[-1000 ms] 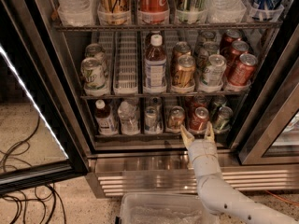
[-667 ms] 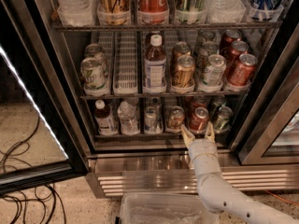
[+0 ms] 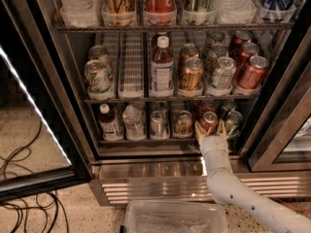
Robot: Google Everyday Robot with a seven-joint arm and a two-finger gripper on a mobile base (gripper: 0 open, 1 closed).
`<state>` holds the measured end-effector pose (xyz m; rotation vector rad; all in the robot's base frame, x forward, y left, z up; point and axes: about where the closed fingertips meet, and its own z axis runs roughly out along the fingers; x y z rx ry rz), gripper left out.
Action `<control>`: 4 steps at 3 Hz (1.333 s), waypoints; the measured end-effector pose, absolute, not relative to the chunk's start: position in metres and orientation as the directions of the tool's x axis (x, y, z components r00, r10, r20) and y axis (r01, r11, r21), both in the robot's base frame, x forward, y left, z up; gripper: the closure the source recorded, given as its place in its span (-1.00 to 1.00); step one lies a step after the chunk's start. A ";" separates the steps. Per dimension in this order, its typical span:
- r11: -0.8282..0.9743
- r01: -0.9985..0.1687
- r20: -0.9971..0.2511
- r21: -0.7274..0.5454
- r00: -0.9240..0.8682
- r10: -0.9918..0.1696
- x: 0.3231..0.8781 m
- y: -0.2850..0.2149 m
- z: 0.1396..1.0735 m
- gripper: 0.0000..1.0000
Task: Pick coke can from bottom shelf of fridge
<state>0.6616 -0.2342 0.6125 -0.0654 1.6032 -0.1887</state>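
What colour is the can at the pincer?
Coke can: red, silver lid, camera view. Pincer at it, bottom shelf.

A clear plastic bin [image 3: 175,219] is seen at the bottom centre; black cables [image 3: 29,208] are spread at lower left; a white-capped bottle [image 3: 161,68] is placed mid-frame.

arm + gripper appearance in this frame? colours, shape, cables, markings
Arm: glossy white, smooth rounded tubular shells with a bulged joint. No external cables visible. Gripper, at the front of the bottom shelf by the coke can: small, pale yellowish-tan, contrasting with the white casing behind it.
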 end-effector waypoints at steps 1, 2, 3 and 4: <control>0.985 0.064 -0.987 -0.159 -0.045 -0.156 0.667 -0.231 0.611 -0.26; 0.985 0.043 -0.985 -0.166 -0.055 -0.164 0.668 -0.226 0.609 0.12; 0.985 0.043 -0.985 -0.166 -0.055 -0.164 0.668 -0.226 0.609 0.58; 0.985 0.043 -0.985 -0.166 -0.055 -0.164 0.668 -0.226 0.609 0.99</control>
